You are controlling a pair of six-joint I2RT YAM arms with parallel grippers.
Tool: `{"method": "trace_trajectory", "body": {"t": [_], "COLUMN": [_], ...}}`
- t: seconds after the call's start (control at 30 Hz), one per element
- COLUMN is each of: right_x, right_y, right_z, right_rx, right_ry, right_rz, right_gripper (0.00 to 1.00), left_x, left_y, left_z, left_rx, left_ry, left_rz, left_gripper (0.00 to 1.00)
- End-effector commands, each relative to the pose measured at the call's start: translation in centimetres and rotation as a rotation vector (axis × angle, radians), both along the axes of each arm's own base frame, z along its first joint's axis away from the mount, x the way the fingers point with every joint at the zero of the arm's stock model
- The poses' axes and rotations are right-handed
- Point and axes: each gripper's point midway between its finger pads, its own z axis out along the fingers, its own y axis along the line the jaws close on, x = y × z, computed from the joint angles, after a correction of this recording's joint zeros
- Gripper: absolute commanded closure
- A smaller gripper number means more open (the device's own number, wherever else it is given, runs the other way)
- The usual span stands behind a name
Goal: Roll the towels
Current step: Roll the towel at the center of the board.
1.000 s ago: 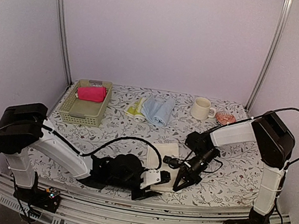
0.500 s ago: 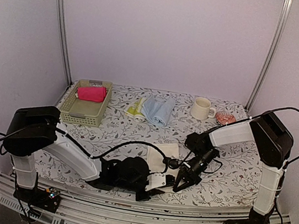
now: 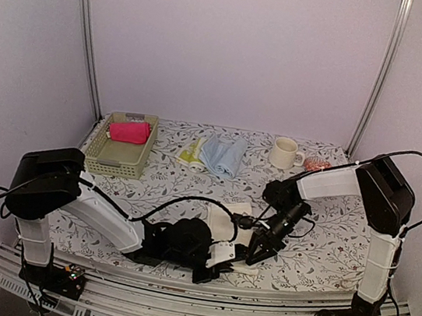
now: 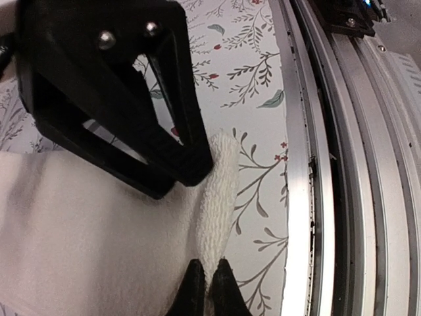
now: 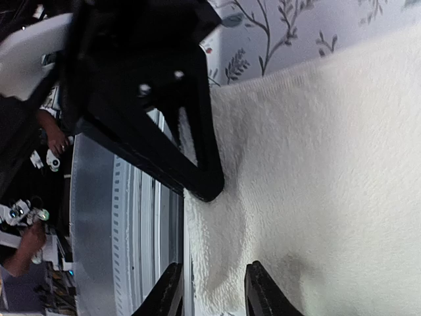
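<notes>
- From the top external view, the cream-white towel [image 3: 228, 217] lies flat on the floral-print desk [image 3: 324, 245], near its front edge and between the two arms. What shows of its long axis runs from front to back, but the arms cover much of it.
- The left tool [image 3: 237, 249] and right tool [image 3: 253, 253] are close together along the towel's near edge.
- At the back left, a pale green mesh basket [image 3: 114, 162] holds a rolled hot pink towel [image 3: 130, 131], its long axis lying across the basket.
- A light blue towel [image 3: 224, 156] lies loosely heaped at mid-back, with a yellow-green towel [image 3: 190, 152] touching its left side. A cream mug [image 3: 283, 153] stands upright to the right.
- In the left wrist view, the left tool [image 4: 209, 289] has its fingers pressed together on a raised ridge of the cream-white towel [image 4: 79, 230], beside the metal rail [image 4: 342, 164].
- In the right wrist view, the right tool [image 5: 214, 293] has its jaws parted. The edge of the cream-white towel [image 5: 316, 164] lies unpinched between them.
</notes>
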Motion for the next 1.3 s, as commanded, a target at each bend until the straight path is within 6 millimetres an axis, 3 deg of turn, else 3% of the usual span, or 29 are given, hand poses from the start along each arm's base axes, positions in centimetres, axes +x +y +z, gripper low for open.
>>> {"method": "trace_trajectory", "body": {"t": [0.0,0.07,0.13,0.37,0.47,0.63,0.77,0.97,1.0,1.07,1.13,1.27], "right_x": [3.2,4.0,5.0,9.7,10.2,9.7,10.1,9.6,9.3,8.6,7.7,4.8], "right_y": [0.7,1.1,1.6,1.8,1.3,1.4,2.0,2.3,2.1,1.5,0.4,-1.6], "right_z": [3.8,4.1,3.2,-2.6,-4.4,-4.3,-2.0,7.0,8.4,10.6,11.5,9.6], "right_rx": [0.09,0.109,0.093,-0.127,-0.189,-0.17,-0.117,0.059,0.085,0.127,0.136,0.075], "right_ry": [-0.012,-0.014,-0.034,-0.14,-0.149,-0.128,-0.151,-0.299,-0.332,-0.403,-0.474,-0.629], "right_rz": [-0.056,-0.063,-0.076,-0.196,-0.214,-0.212,-0.206,-0.192,-0.19,-0.188,-0.188,-0.138], "right_gripper": [0.63,0.62,0.62,0.66,0.66,0.66,0.66,0.63,0.62,0.62,0.61,0.62], "left_x": [-0.2,-0.5,-0.7,-0.2,0.0,-0.2,0.2,0.9,0.8,1.1,1.1,1.4], "left_y": [0.2,0.4,0.5,1.7,2.2,2.1,2.4,2.5,2.6,2.5,2.3,2.2], "left_z": [-0.1,0.1,0.4,1.0,0.6,-0.1,-0.6,-1.3,-2.8,-3.9,-4.6,-5.8], "left_rx": [0.007,0.002,-0.007,-0.035,-0.052,-0.044,-0.041,-0.021,0.017,0.059,0.096,0.163], "left_ry": [0.073,0.099,0.124,0.233,0.319,0.414,0.458,0.599,0.635,0.669,0.71,0.826], "left_rz": [0.002,-0.001,0.006,0.076,0.091,0.067,0.072,0.073,0.082,0.106,0.123,0.174], "left_gripper": [1.0,1.0,1.0,1.0,1.0,1.0,1.0,1.0,1.0,1.0,1.0,1.0]}}
